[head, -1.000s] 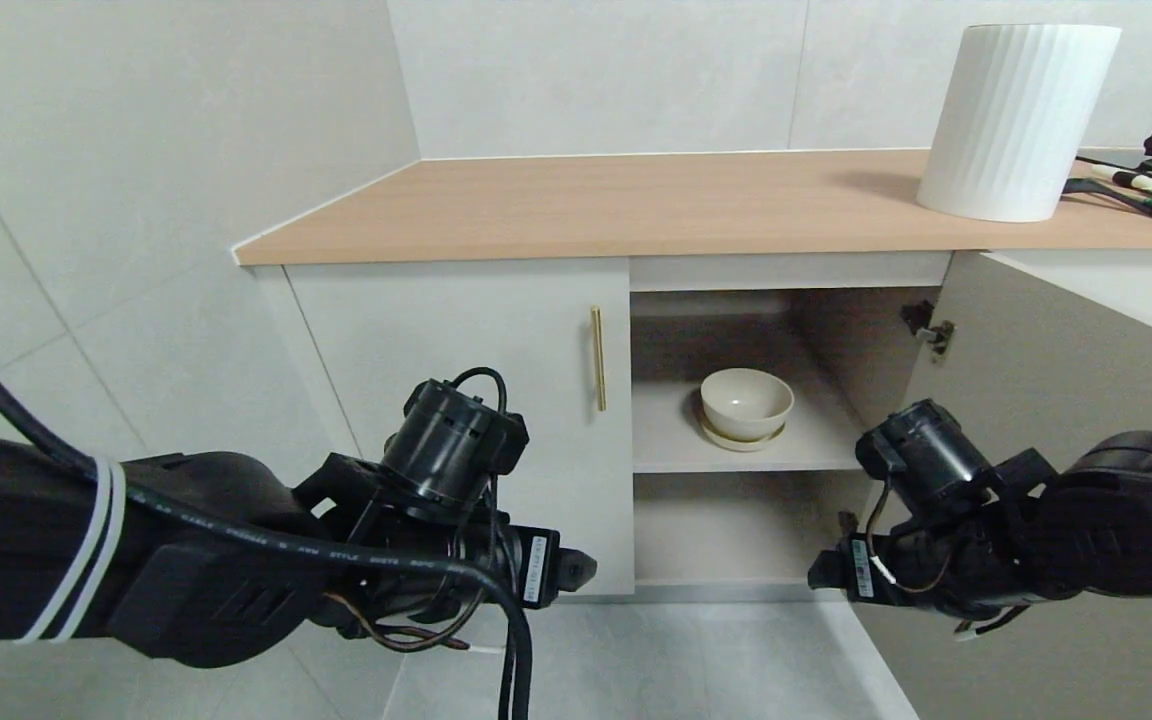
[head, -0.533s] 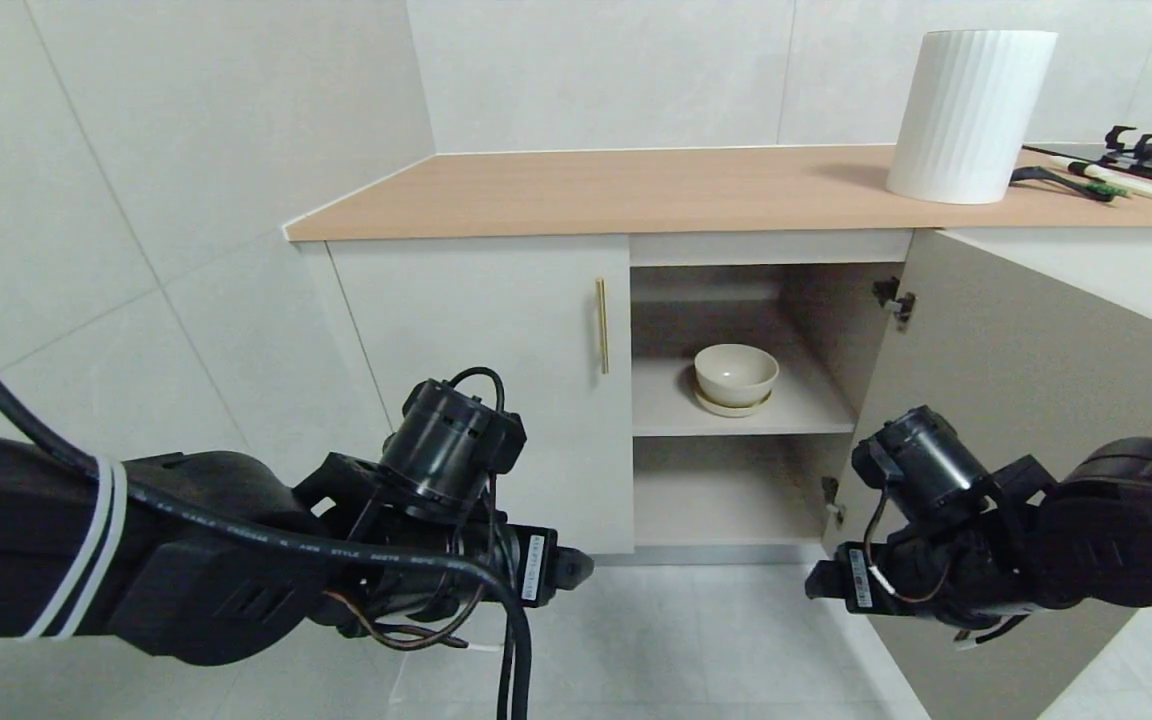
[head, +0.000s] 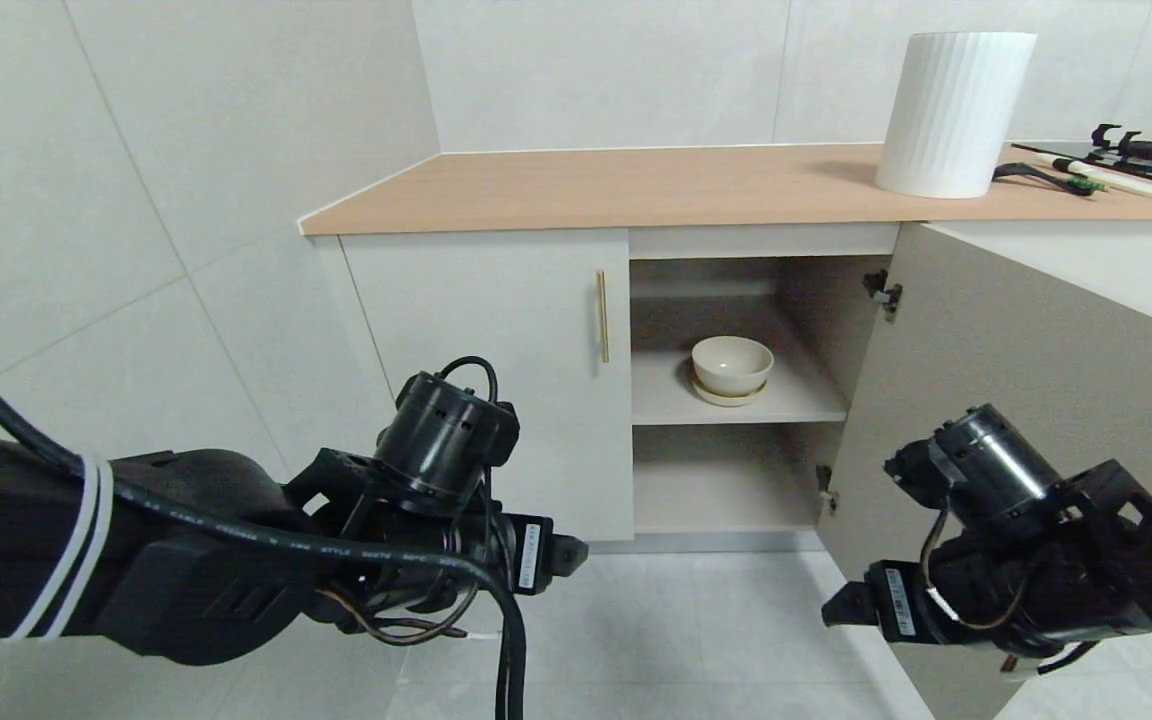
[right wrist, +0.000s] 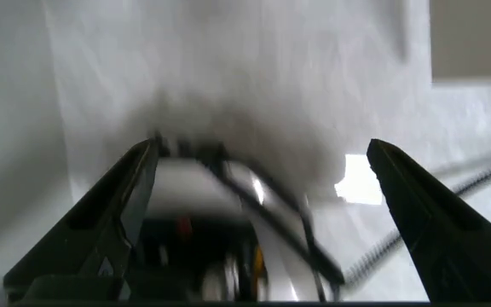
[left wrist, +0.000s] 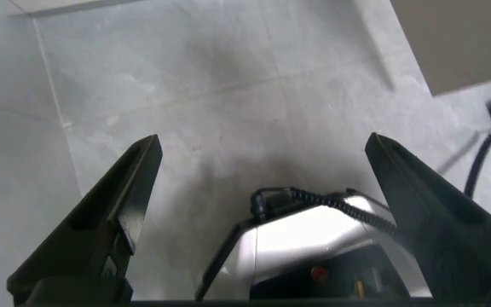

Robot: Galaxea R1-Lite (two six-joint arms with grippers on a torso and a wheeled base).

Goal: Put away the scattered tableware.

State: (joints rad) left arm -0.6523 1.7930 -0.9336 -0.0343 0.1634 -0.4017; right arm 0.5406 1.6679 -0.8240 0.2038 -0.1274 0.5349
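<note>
A cream bowl (head: 732,362) sits on a small plate (head: 726,396) on the upper shelf of the open cabinet (head: 736,410). Both arms hang low in front of the cabinet, well short of it and over the tiled floor. My left gripper (left wrist: 262,170) is open, with only floor between its fingers (left wrist: 109,222). My right gripper (right wrist: 262,170) is open too and holds nothing; its arm is beside the swung-out cabinet door (head: 996,380).
A white ribbed canister (head: 951,112) stands on the wooden countertop (head: 636,185), with utensils (head: 1086,180) and a stove burner (head: 1151,150) to its right. The left cabinet door (head: 496,380) is closed, with a brass handle (head: 601,315). The lower shelf (head: 726,495) is bare.
The whole head picture has shifted: the camera has moved, and the cabinet now looks smaller and farther off. The right arm sits lower and farther right in the picture.
</note>
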